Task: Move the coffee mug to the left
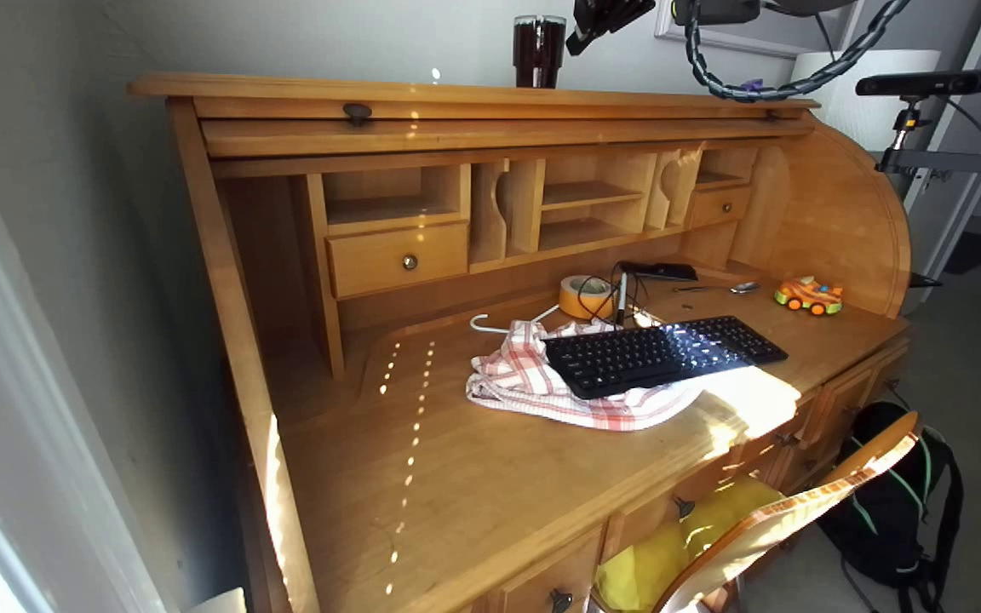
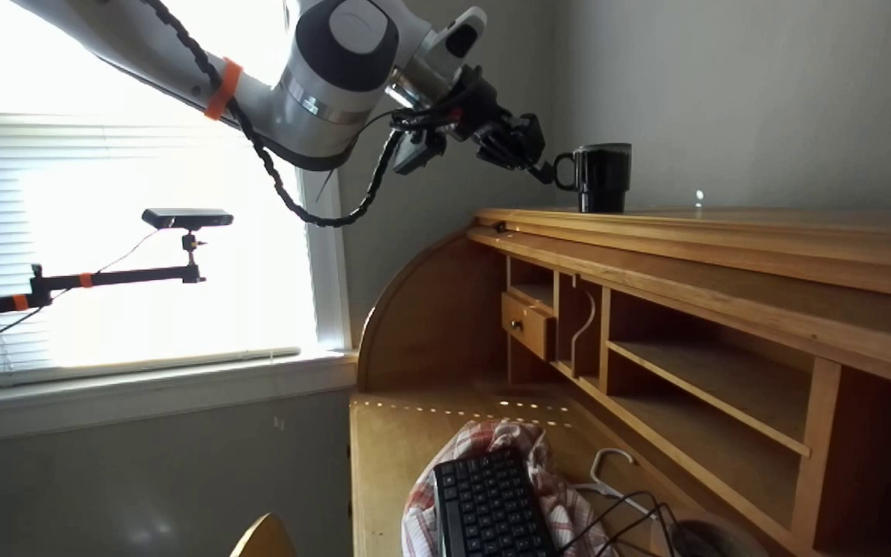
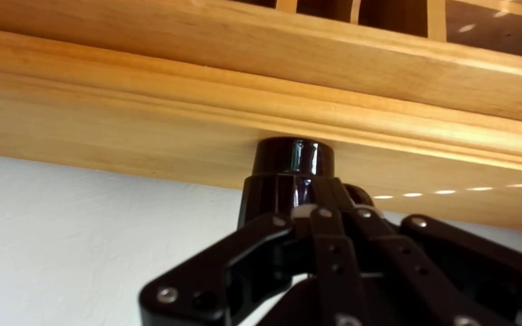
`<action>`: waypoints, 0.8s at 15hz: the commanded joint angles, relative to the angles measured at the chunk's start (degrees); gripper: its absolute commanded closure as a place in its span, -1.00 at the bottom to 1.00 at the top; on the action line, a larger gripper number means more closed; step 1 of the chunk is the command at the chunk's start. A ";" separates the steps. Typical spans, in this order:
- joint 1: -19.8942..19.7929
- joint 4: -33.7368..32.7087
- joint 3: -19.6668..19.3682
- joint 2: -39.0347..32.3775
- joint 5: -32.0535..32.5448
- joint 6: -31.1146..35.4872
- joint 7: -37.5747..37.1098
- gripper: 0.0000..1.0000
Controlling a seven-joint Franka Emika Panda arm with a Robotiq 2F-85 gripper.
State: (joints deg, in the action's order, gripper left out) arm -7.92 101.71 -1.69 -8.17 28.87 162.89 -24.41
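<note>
The Robotiq gripper (image 2: 544,172), its fingers (image 3: 333,259) drawn together, is just beside the handle (image 2: 565,186) of the near-black coffee mug (image 2: 604,179), which stands upright atop the wooden roll-top desk (image 1: 422,494).

The mug (image 2: 605,178) was near-black, the gripper (image 2: 545,172) black, the desk (image 1: 473,477) honey-brown; red-and-white plaid patterned the cloth (image 1: 571,409); the toy car (image 1: 810,295) was orange and green.
</note>
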 commanded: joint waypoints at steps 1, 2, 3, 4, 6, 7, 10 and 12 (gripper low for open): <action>0.00 -0.02 0.00 0.00 0.00 0.00 -0.01 0.98; 0.00 -0.03 0.00 -0.01 0.00 0.00 -0.02 0.98; 0.00 -0.04 0.00 -0.01 0.00 0.00 -0.02 0.98; 0.00 -0.05 0.00 -0.02 0.00 0.00 -0.02 0.98; -0.20 -0.79 0.46 -0.42 -1.74 -1.37 0.99 1.00; -0.19 -1.44 0.33 -0.89 -2.01 -1.28 0.27 1.00; -0.16 -3.59 -0.28 -2.47 -1.53 -0.87 -1.23 1.00; -0.07 -5.00 -0.70 -3.53 -1.15 -0.67 -2.30 1.00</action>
State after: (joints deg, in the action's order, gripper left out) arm -8.02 99.90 -2.02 -9.28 28.09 162.80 -25.03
